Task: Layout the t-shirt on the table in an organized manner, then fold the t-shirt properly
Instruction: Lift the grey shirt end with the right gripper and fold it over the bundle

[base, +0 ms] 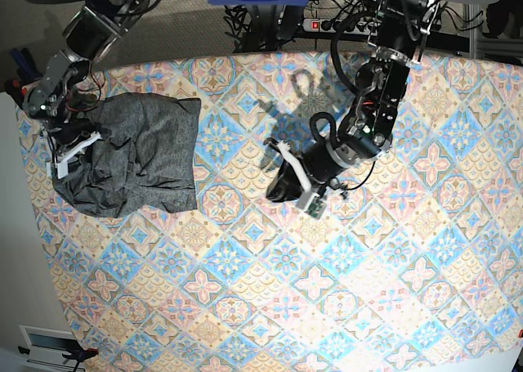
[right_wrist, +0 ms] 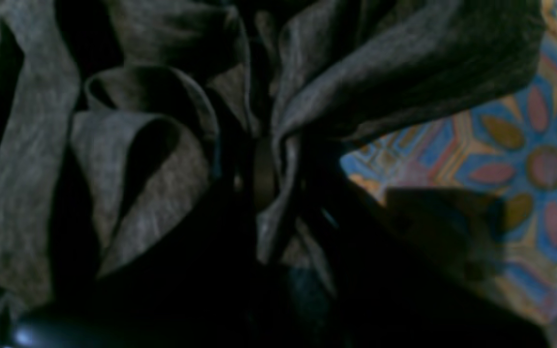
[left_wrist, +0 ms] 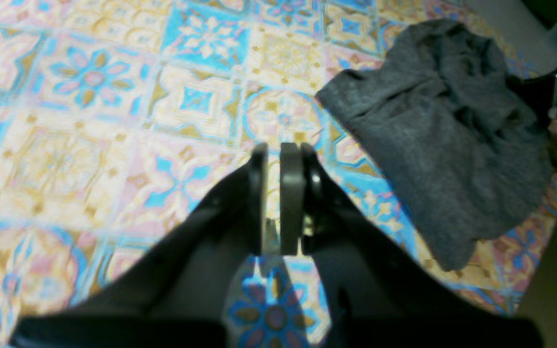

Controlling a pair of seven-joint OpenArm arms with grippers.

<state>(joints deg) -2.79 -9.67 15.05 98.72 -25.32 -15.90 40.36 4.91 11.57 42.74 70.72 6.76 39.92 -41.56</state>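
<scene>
The table (base: 270, 307) is the largest thing here, a broad surface with a curved far edge, covered in a smooth printed cloth of diamond tiles in pastel blue, pink and cream, each tile holding a flower or star motif.

The t-shirt (base: 135, 155) lies bunched near the table's far left corner as the base view shows it, close to the left edge. It is a dark heather-grey knit, soft and matte, plain, gathered into a rough blocky heap with deep creases and looping folds instead of lying flat. One straight hem edge faces the middle of the table; the side toward the left edge is rumpled and rounded.

The left arm reaches down from the far edge toward the middle of the table, elbow bent, its wrist angled low over the cloth. The left gripper (left_wrist: 279, 159) has its two dark flat fingers (left_wrist: 292, 193) pressed almost together with only a thin slit between them, holding nothing, well apart from the shirt.

The right arm comes in over the far left corner and bends down onto the heap. The right gripper (right_wrist: 271, 181) is buried among the folds, its fingers pinching a gathered ridge of the grey fabric, with loops of knit standing up on either side.
</scene>
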